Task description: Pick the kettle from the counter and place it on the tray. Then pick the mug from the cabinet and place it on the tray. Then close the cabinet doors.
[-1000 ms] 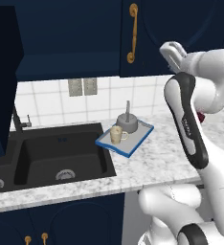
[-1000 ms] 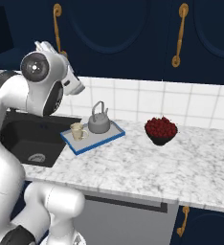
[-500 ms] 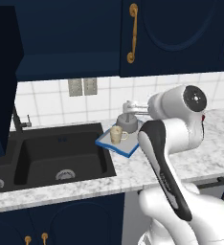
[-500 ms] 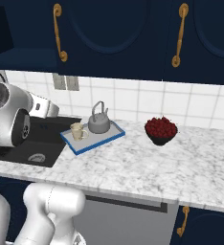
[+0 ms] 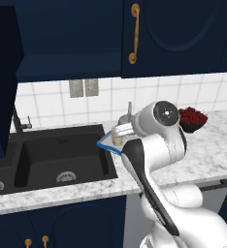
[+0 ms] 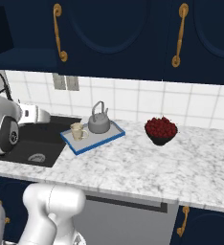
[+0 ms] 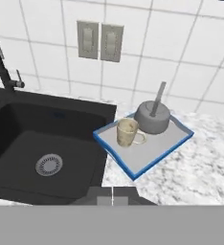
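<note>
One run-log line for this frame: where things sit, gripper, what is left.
kettle: on tray | mug: on tray, beside kettle | gripper: shut, empty | cabinet: left bay open | remaining: close doors

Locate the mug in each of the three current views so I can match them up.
Left base view: the mug peeks out at centre, just left of the arm's elbow.
Right base view: left of centre, on the tray, left of the kettle.
Hand view: centre, on the tray's sink-side end.
Shared landmark: the black sink beside the tray.
</note>
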